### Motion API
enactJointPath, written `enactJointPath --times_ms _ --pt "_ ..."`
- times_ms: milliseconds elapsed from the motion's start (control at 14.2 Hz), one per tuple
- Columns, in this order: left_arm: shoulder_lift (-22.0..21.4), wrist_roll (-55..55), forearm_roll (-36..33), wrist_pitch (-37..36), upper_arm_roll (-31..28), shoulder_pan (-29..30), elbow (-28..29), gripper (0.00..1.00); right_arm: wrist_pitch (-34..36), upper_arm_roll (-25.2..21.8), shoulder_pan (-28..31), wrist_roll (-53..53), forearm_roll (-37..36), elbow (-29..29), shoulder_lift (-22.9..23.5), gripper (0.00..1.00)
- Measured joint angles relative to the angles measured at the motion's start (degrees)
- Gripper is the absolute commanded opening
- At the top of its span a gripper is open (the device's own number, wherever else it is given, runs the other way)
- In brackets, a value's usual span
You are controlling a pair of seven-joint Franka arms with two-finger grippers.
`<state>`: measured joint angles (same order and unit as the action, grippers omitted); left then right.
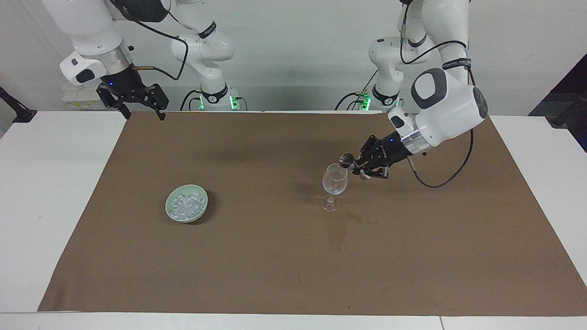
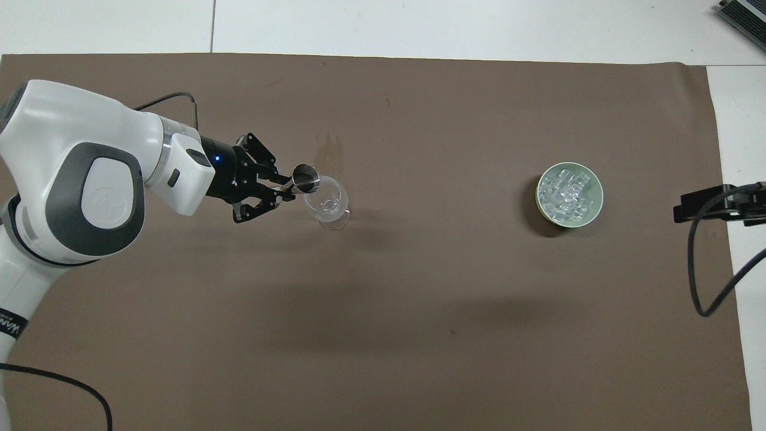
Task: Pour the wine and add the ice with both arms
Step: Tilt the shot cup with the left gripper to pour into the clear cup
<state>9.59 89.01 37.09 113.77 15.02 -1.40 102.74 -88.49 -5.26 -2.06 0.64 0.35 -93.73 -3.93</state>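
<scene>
- The facing camera stood high across the table (image 1: 27, 192) and looked toward the two robots, so both bases and the wall were at the top of its picture.
- The overhead camera hung above the robots' end and looked forward and steeply down; it was nearer and showed mostly the brown mat (image 2: 419, 329).
- Both views shared the mat (image 1: 257, 275), the stemmed glass (image 1: 335, 183) (image 2: 326, 203) and the green bowl (image 1: 186, 210) (image 2: 569, 193).
- The two views were half a turn apart.
</scene>
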Motion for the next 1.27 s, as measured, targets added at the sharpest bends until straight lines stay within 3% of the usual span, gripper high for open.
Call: enactJointPath --times_ms 1269 --pt "0.0 -10.3 -13.6 0.0 0.0 -3.0 -1.9 0.00 0.0 -0.4 0.0 0.0 0.0 0.0 -0.1 1.00"
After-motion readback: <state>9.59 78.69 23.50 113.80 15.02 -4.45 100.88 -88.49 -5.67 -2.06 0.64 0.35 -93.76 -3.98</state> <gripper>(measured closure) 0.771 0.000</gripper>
